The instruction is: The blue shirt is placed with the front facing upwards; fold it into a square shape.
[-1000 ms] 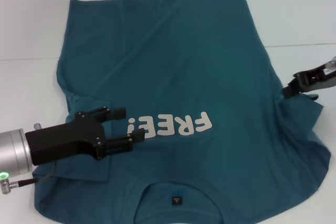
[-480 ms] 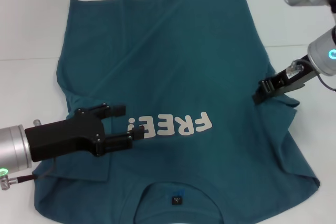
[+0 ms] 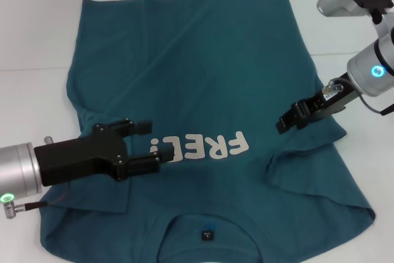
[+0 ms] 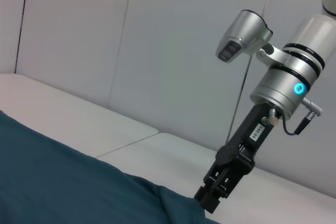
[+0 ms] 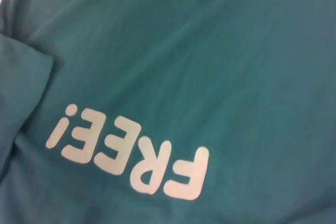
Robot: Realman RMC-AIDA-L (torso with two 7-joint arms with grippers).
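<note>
While the blue shirt (image 3: 203, 90) lies front-up on the white table (image 3: 31, 23), neck label nearest the robot and white "FREE!" lettering (image 3: 200, 146) across the chest, the left gripper (image 3: 151, 146) hovers at 8 o'clock over it, fingers apart beside the lettering. At 3 o'clock the right gripper (image 3: 284, 121), letting go of the sleeve, has dragged it inward over the body since a second ago. Only the left wrist view shows that gripper (image 4: 210, 200) standing over the cloth against a grey wall (image 4: 157, 51).
</note>
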